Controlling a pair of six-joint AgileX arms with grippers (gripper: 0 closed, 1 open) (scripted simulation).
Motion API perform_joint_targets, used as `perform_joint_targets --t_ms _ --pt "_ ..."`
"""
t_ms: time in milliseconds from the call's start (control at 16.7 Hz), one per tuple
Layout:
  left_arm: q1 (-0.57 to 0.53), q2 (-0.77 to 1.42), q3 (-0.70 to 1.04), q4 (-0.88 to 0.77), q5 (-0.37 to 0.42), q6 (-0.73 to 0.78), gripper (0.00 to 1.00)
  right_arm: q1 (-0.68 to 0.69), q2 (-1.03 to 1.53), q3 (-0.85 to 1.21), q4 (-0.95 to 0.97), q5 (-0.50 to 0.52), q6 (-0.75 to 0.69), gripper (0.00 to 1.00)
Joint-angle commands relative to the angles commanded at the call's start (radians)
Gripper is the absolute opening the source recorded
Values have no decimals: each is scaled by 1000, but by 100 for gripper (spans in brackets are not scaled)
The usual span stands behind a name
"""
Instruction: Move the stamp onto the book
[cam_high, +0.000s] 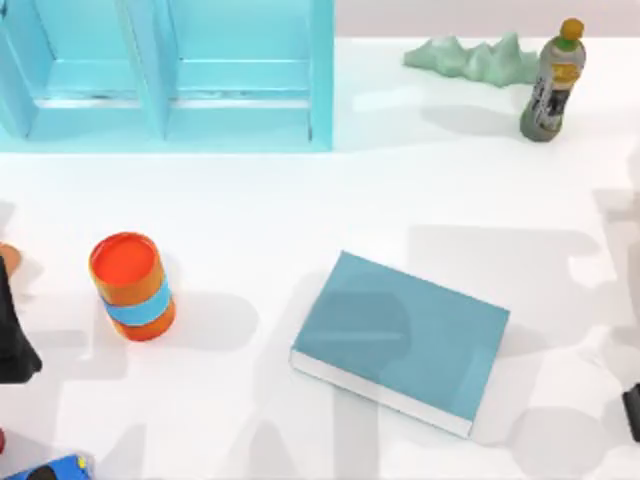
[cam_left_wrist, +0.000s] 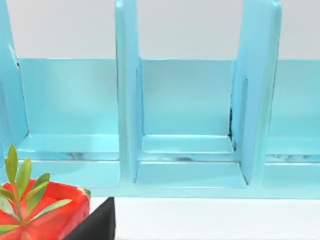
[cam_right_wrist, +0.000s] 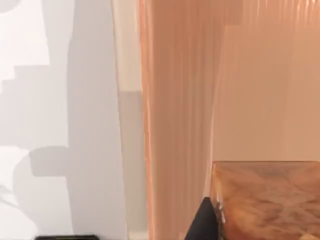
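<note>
The book (cam_high: 400, 338) lies at the bench's centre, can (cam_high: 133, 286) at nine o'clock. A tan block — likely the stamp (cam_right_wrist: 267, 197) — sits against the right end effector; grip state unclear — a weak hold risks dropping it.

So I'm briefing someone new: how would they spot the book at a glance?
Start at the light blue shelf unit along the table's far edge. Come toward the near edge, right of centre: the book lies flat there, teal cover up, white page edges showing. It is flat and rectangular, unlike the upright orange can on the left.
</note>
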Motion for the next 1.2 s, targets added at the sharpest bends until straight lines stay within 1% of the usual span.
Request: perform_joint_targets --t_ms 180,360,720,840,1020,1200 --pt "0 0 0 0 0 0 100 103 -33 61 -102 -2 88 0" --pt "0 0 0 0 0 0 100 170 -45 97 -173 -2 148 0" --pt "0 0 0 0 0 0 100 181 -40 102 -185 -3 164 0" --pt "0 0 0 0 0 0 100 213 -10 107 -177 -1 198 0" --pt "0 0 0 0 0 0 100 338 60 114 -148 1 321 0" --pt "0 0 0 0 0 0 100 525 119 112 -101 4 511 0"
